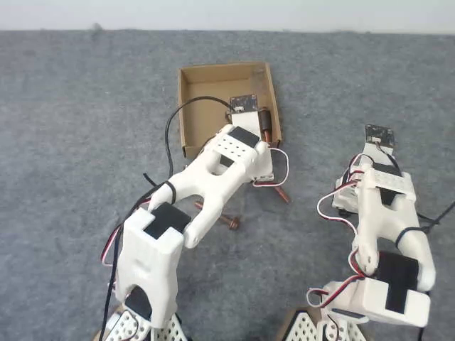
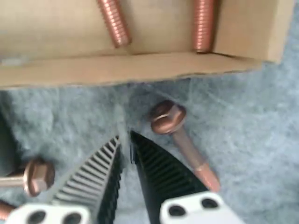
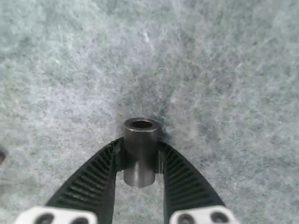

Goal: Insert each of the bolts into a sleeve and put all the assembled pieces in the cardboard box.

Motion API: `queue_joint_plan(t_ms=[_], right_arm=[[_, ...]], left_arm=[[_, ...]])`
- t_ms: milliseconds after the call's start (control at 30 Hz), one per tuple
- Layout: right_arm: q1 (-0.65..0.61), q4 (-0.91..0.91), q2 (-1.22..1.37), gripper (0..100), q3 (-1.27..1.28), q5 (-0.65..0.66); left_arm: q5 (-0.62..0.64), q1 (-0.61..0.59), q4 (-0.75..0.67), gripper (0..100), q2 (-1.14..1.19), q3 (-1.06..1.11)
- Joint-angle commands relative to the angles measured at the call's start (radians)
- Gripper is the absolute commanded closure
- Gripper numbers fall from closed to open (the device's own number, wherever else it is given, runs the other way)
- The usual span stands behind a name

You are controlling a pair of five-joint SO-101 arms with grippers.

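Right gripper's [image 3: 140,148] fingers clamp an upright sleeve [image 3: 140,161] (right side, high view). Left gripper's [image 2: 125,140] fingers, almost together and empty, are low beside a bolt [image 2: 180,140] outside the cardboard box [image 1: 186,106].

Grey felt tbl [image 1: 71,106], wall [image 1: 213,13] behind

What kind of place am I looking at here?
Likely a tabletop robotics test rig, not a workshop: two white robot arms on a grey felt-covered table, a cardboard box beside loose copper bolts, and a dark sleeve in the right gripper.
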Motion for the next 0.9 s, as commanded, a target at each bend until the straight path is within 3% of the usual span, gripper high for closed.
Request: queue_joint_plan(t_ms=[0,867], right_arm=[[-0.010,-0.010,-0.064,99.1,-0.031,0.014],[-0.015,-0.016,-0.064,99.1,-0.032,0.014]], left_arm=[[0.005,-0.008,-0.032,98,-0.170,0.016],[-0.057,0.052,-0.071,98,-0.222,0.071]])
